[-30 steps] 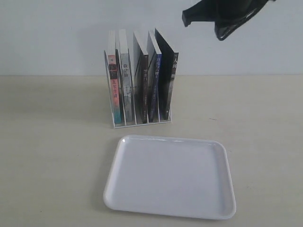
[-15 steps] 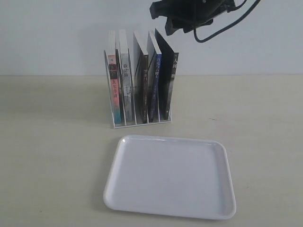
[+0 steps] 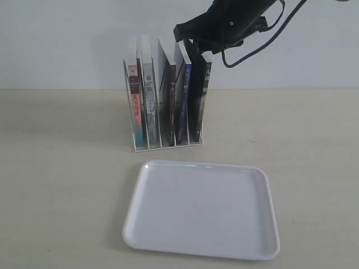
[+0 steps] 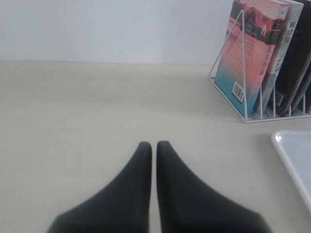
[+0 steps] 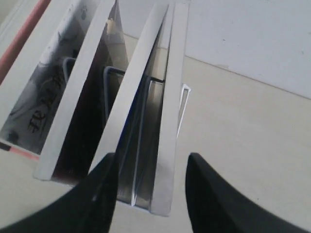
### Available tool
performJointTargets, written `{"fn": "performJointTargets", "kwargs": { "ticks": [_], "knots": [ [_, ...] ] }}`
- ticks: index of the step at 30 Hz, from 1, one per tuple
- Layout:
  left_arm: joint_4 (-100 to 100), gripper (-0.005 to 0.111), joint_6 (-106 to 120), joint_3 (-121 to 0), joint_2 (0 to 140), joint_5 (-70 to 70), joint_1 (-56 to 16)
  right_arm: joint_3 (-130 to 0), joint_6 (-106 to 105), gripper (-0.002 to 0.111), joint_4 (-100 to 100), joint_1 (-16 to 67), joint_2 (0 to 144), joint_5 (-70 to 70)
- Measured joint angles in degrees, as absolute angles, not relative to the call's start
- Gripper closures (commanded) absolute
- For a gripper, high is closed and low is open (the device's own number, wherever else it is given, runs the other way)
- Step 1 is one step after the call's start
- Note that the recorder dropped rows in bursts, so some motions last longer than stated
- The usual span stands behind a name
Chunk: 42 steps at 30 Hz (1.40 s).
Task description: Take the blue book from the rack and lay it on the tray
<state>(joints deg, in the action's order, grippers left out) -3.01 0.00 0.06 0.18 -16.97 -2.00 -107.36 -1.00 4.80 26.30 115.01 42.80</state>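
R gripper (image 5: 149, 162), jaws apart, over rack (image 3: 162, 147); blue book (image 3: 183, 103) slotted upright inside.

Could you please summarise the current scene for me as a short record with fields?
blue book: upright in the rack, second slot from its right end in the exterior view, not yet lifted
tray: flat on the table in front of the rack, no book on it
right gripper: jaws open, above the book tops at the rack's right end
left gripper: jaws shut, over the table, apart from the rack
other books: four, including a pink-spined book at the left end
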Motion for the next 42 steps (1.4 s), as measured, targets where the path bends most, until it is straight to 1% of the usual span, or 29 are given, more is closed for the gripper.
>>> {"fn": "performJointTargets", "kwargs": {
  "ticks": [7,9,10,12,18,23,28,42],
  "knots": [
    [-3.0,0.103,0.0,0.1,0.2,-17.0,-2.0,-107.4,-0.9,0.067,4.8,26.3,119.2,41.6],
    [-3.0,0.103,0.0,0.1,0.2,-17.0,-2.0,-107.4,-0.4,0.072,4.8,26.3,120.6,40.2],
    [-3.0,0.103,0.0,0.1,0.2,-17.0,-2.0,-107.4,0.0,0.086,4.8,26.3,120.9,39.9],
    [-3.0,0.103,0.0,0.1,0.2,-17.0,-2.0,-107.4,0.0,0.108,4.8,26.3,121.1,39.7],
    [-3.0,0.103,0.0,0.1,0.2,-17.0,-2.0,-108.1,0.7,0.108,4.2,26.2,119.8,41.7],
    [-3.0,0.103,0.0,0.1,0.2,-17.0,-2.0,-117.8,1.2,0.108,1.3,26.2,113.1,50.4],
    [-3.0,0.103,0.0,0.1,0.2,-17.0,-2.0,-123.2,2.3,0.108,-0.8,26.2,110.8,55.1],
    [-3.0,0.103,0.0,0.1,0.2,-17.0,-2.0,-123.8,2.6,0.108,-2.0,26.2,110.8,57.0]
  ]
}}
